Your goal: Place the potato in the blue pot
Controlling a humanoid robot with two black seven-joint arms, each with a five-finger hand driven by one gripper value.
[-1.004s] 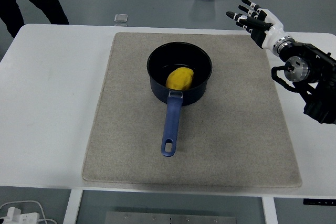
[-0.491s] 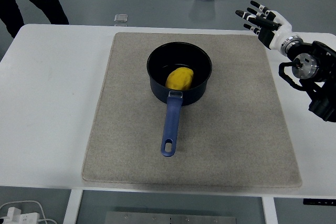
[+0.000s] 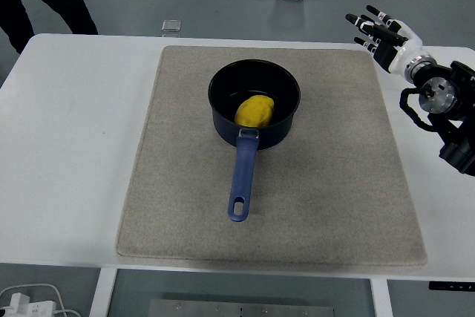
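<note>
The right hand [image 3: 384,33] hangs raised at the far right, fingers spread and empty, black forearm trailing behind.

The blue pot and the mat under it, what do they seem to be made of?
The blue pot looks like coated metal: smooth dark-blue wall, dark inside, slight sheen. Its handle seems matte blue plastic or painted metal, with a hanging hole. The mat looks like felt or woven fabric: beige-grey, dull, finely speckled.
</note>
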